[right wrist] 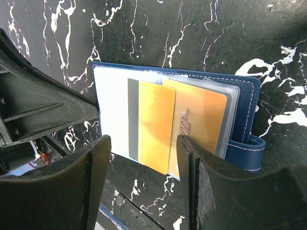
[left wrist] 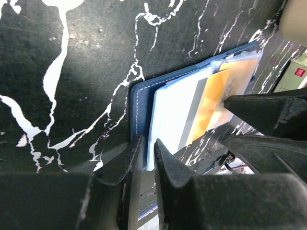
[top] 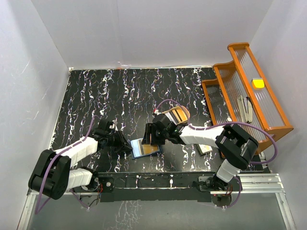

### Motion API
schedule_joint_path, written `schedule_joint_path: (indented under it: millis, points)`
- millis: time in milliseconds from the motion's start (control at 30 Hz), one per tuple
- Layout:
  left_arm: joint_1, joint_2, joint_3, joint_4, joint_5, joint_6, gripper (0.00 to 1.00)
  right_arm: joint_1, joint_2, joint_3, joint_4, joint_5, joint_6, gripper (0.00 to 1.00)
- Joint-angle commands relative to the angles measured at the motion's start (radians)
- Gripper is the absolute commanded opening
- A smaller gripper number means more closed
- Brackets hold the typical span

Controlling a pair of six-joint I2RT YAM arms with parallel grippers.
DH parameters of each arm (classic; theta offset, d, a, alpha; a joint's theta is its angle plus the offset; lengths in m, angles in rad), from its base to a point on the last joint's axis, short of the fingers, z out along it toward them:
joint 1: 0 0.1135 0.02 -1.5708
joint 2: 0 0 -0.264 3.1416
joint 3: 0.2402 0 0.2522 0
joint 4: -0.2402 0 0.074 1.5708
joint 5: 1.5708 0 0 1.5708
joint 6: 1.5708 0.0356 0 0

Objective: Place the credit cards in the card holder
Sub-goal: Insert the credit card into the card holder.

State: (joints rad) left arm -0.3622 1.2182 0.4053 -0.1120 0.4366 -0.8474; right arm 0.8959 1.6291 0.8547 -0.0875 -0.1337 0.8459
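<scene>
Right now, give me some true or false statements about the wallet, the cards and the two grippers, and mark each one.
1. The card holder lies open on the table. True.
2. The left gripper is clear of the card holder. False: its fingers pinch the edge of the navy cover.
3. An orange card lies across the open card holder. True.
4. The right gripper is shut tight. False: its fingers stand apart, one on each side of the orange card.
5. The orange rack stands at the table's left side. False: it stands at the right side in the top view.
</scene>
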Motion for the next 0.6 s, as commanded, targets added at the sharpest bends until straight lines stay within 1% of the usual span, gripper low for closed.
schedule_joint_path:
  millis: [0, 100, 433, 567]
  points:
    - [-0.003, -0.028, 0.023, 0.029, 0.055, -0.016, 0.15, 0.000, -0.020, 0.009, -0.001, 0.008, -0.013, 0.55]
    - [-0.003, -0.028, 0.009, 0.071, 0.069, -0.031, 0.18, 0.005, 0.001, 0.006, 0.019, -0.002, -0.008, 0.55]
    - [-0.003, 0.020, -0.010, 0.121, 0.075, -0.025, 0.19, 0.023, 0.070, 0.039, 0.029, -0.010, -0.012, 0.56]
    - [-0.003, 0.023, -0.016, 0.145, 0.077, -0.025, 0.19, 0.024, 0.090, 0.039, 0.080, -0.046, -0.002, 0.56]
